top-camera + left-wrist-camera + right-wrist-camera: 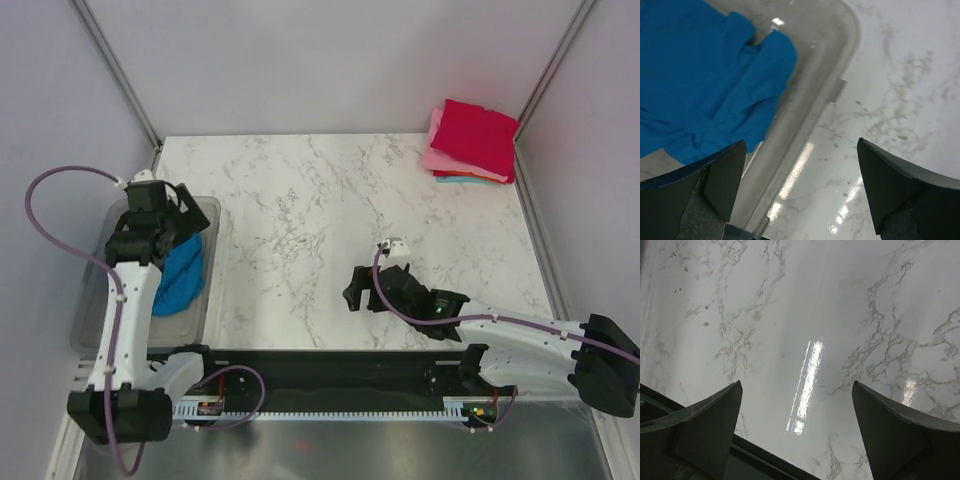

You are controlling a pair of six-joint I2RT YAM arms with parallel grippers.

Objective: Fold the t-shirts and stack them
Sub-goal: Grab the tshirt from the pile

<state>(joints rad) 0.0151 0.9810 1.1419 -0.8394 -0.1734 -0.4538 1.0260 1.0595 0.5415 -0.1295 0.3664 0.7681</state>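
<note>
The left gripper (801,150) stands wide open and empty, poised over the far right corner of the clear grey bin (840,70). One finger shows above the cloth inside the bin, the other above the marble table (900,75) outside its rim. Whether either finger touches anything cannot be told. Inside the bin lies the bright blue t-shirt (700,75), unfolded and crumpled into soft ridges, in the bin's right half. The right gripper (796,385) is likewise spread wide with nothing between its fingers, only bare marble beneath it. In the top view it sits well to the right of the bin, near the table's front edge. Farthest from the bin, at the table's far right corner, rests a stack of folded t-shirts (470,145): a crimson red t-shirt (480,132) on top, a pink t-shirt (440,155) under it, and the edge of a teal t-shirt (465,180) at the bottom.
</note>
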